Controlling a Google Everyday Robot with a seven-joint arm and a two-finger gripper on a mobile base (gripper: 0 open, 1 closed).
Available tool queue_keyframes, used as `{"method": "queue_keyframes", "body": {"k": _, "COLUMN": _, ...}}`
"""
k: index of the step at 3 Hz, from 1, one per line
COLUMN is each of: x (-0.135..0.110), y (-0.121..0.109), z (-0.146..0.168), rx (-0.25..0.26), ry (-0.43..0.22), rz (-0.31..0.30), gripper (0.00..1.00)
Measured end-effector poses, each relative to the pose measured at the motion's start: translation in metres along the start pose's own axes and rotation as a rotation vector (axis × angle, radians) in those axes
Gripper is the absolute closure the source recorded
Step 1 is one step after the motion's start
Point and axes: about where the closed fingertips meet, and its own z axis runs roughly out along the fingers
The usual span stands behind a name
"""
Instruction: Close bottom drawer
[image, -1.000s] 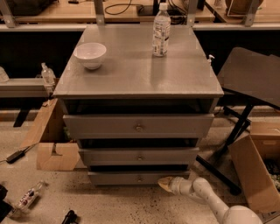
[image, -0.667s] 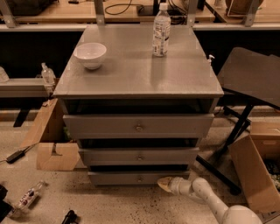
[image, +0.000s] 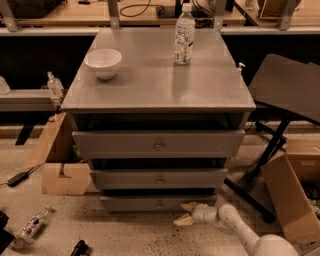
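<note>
The bottom drawer is the narrowest grey front, lowest of three on the grey cabinet, with a small round knob at its centre. A dark gap shows above it. My gripper comes in from the lower right on a white arm. Its two pale fingers are spread open and empty, one against the drawer front's right part, just right of the knob, the other lower near the floor.
The mid drawer and top drawer sit above. A white bowl and a water bottle stand on the cabinet top. Cardboard boxes lie at left and right. A black stand is at right; small items litter the floor at left.
</note>
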Motion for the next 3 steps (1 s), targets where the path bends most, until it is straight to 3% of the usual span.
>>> {"method": "queue_keyframes", "body": {"k": 1, "x": 0.0, "y": 0.0002, "z": 0.0001, "rx": 0.0, "ry": 0.0, "rz": 0.0, "gripper": 1.0}}
{"method": "queue_keyframes", "body": {"k": 3, "x": -0.0019, "y": 0.0038, "z": -0.0013, "rx": 0.006, "ry": -0.02, "rz": -0.001, "gripper": 1.0}}
